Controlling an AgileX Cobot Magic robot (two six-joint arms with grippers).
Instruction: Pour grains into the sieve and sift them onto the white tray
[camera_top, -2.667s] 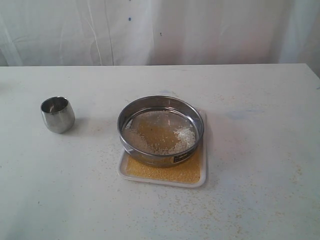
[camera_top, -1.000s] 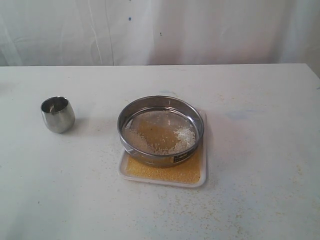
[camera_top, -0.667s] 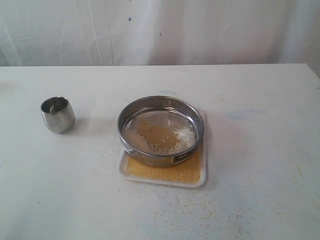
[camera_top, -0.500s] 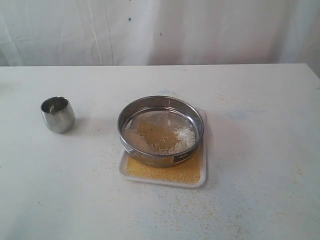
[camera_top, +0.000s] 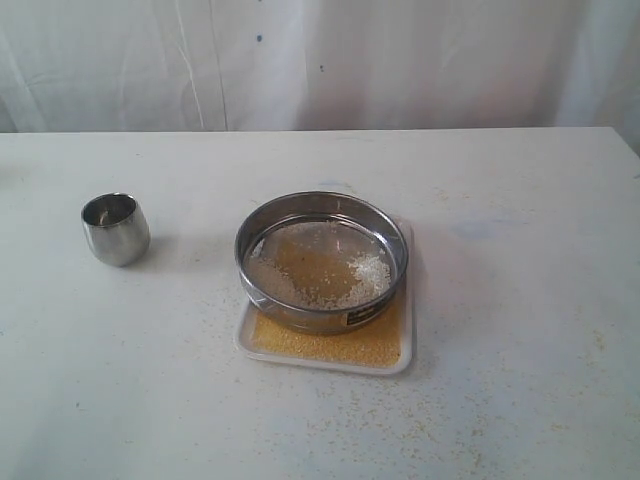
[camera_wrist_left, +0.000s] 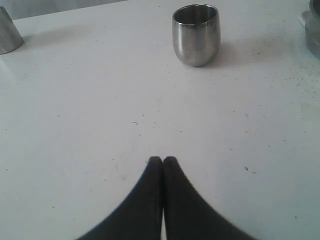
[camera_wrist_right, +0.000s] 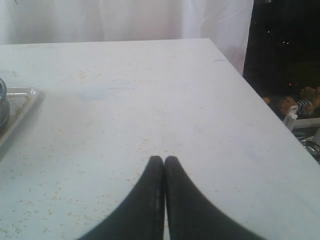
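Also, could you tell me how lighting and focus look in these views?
Exterior view: soft, slightly hazy light, faint shadow beside the cup. Left wrist view: cup sharp, left end effector a dark silhouette. Right wrist view: right end effector likewise, table bright.

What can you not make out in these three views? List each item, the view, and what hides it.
Label on the sieve wall, exterior view: wording too small to read.
White tray floor beneath the sieve, exterior view: covered by the sieve.
Steel cup bottom, left wrist view: hidden by its own wall.
Steel object at a corner, left wrist view: cut off by the frame edge.
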